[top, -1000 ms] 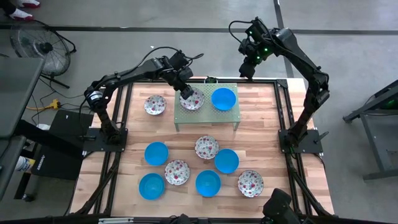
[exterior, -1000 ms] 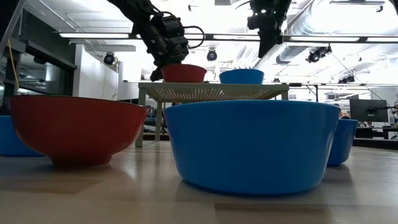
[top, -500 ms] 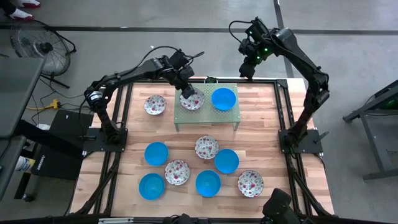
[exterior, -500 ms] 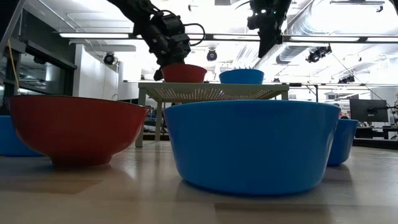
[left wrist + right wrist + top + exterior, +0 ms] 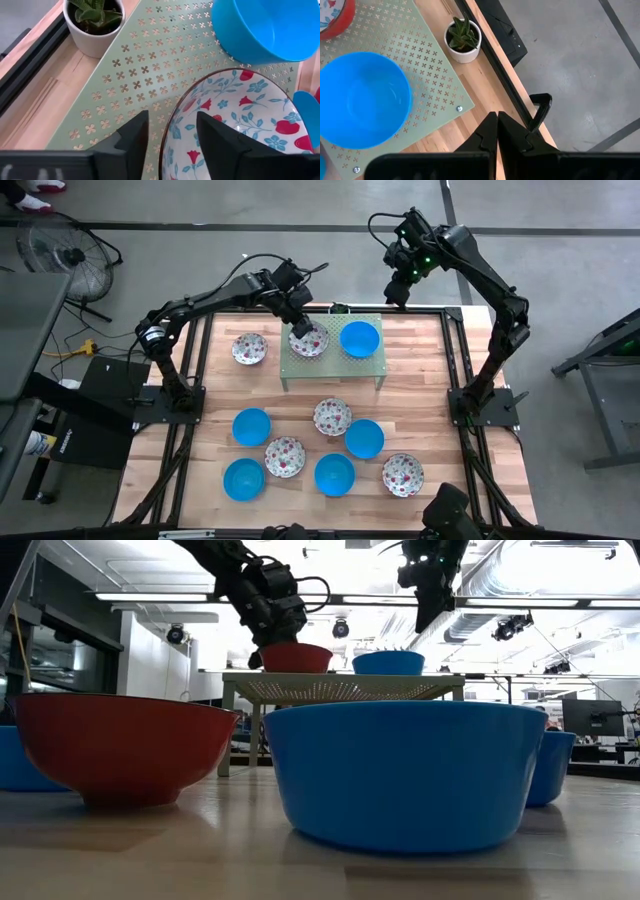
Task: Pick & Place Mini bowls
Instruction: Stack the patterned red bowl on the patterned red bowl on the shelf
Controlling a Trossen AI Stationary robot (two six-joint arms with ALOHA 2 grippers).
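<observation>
A white mini bowl with red and blue flowers [image 5: 310, 342] [image 5: 235, 115] rests on the green perforated stand [image 5: 335, 366] beside a blue mini bowl [image 5: 359, 338] [image 5: 265, 25]. My left gripper [image 5: 299, 330] [image 5: 172, 122] is open. Its fingers stand either side of the floral bowl's rim with gaps showing. In the low view this bowl [image 5: 295, 658] shows a red outside under the left gripper [image 5: 270, 635]. Several more blue and floral mini bowls lie on the wooden table, such as a floral one [image 5: 249, 348] and a blue one [image 5: 252, 426]. My right gripper [image 5: 398, 292] [image 5: 497, 117] is shut and empty, high above the table's back edge.
A small potted plant [image 5: 95, 25] [image 5: 463, 37] stands on the table just behind the stand. Black frame rails run along the table's edges. In the low view a big blue bowl [image 5: 405, 775] and a red-sided bowl [image 5: 120, 745] fill the foreground.
My left gripper has shifted slightly along the floral bowl's rim, and its fingers stand a little wider apart. The bowl stays on the stand. The right arm has not moved.
</observation>
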